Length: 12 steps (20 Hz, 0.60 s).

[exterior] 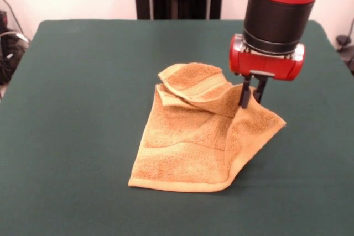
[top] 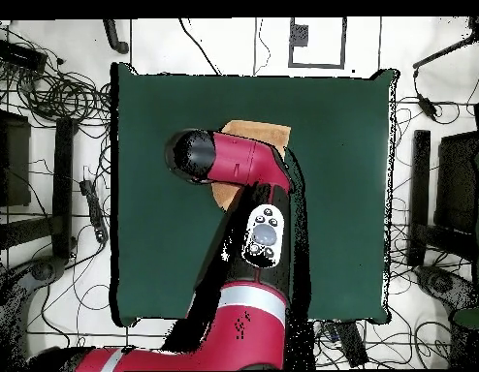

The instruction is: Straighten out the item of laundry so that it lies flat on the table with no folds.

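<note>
End effector (exterior: 251, 93) clenched on raised towel (exterior: 193, 136) edge; could slip, or drag folded corner across surface (exterior: 83, 81), leaving creases.

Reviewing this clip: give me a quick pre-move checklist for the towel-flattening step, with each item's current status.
1. Towel lies flat with no folds: not ok. Its far corner is folded over and the right side is lifted off the table.
2. Gripper is at the towel: ok. The fingers meet the raised right edge.
3. Fingers are shut on the cloth: ok, judging by the front view, where the cloth hangs from them.
4. Towel is well inside the table edges: ok in both views.
5. Whole towel visible from overhead: not ok. The arm covers most of it.
6. Nothing else lies on the table near the towel: ok.
</note>
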Tool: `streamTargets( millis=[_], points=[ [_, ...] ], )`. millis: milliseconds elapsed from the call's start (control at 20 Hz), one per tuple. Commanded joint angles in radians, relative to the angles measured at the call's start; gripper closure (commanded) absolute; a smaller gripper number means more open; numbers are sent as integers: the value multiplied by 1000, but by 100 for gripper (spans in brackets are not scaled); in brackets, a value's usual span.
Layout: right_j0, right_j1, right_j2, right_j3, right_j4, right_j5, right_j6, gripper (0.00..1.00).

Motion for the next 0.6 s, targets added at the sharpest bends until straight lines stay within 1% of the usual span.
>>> streamTargets(
  millis=[50,450,600],
  points=[
    [26,17,35,7,56,67,282,100],
    [33,22,33,2,63,70,271,100],
    [34,24,44,4,80,67,283,100]
  ],
)
